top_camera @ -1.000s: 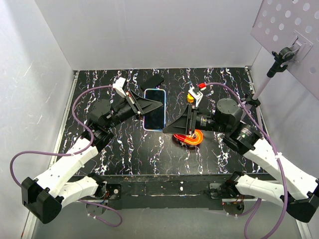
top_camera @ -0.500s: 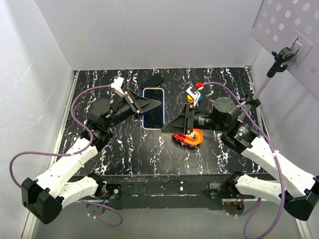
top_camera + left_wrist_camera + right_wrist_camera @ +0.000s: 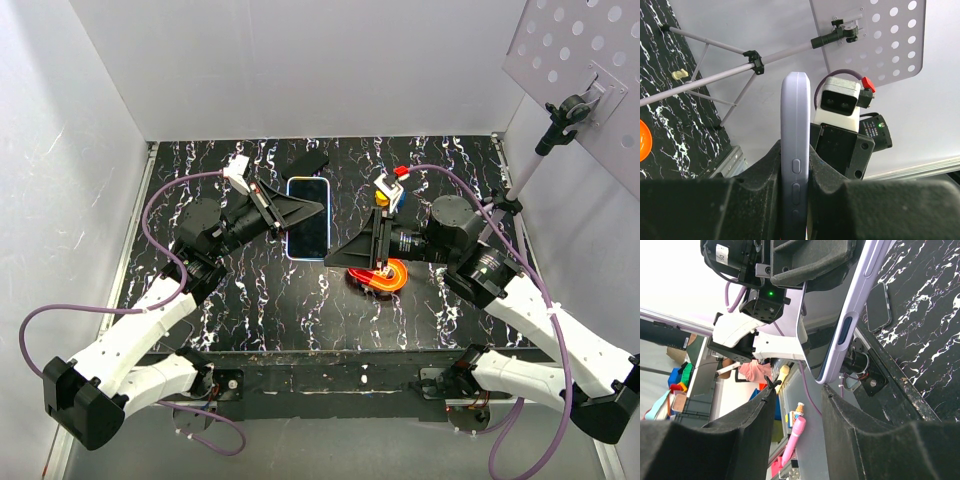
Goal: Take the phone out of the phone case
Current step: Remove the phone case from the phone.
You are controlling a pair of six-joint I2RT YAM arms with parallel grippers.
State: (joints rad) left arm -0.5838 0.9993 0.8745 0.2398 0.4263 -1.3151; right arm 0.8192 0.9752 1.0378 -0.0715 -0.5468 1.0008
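The phone in its lavender phone case [image 3: 309, 232] is held above the table, screen up. My left gripper [image 3: 305, 209] is shut on its left long edge. In the left wrist view the case [image 3: 795, 125] stands edge-on, side buttons showing, pinched between both pads of that gripper [image 3: 795, 152]. My right gripper [image 3: 343, 254] is open just off the phone's near right corner. In the right wrist view the cased phone [image 3: 852, 310] hangs ahead of that gripper [image 3: 797, 390], its corner just above the right finger's tip [image 3: 832, 392], not between the fingers.
An orange and red object [image 3: 380, 277] lies on the table under the right gripper. A small black item [image 3: 308, 160] lies behind the phone. A perforated plate on a stand [image 3: 570, 60] rises at the right. White walls close in the table.
The right gripper has edged left towards the phone's near corner. The left gripper with the phone has shifted very slightly left.
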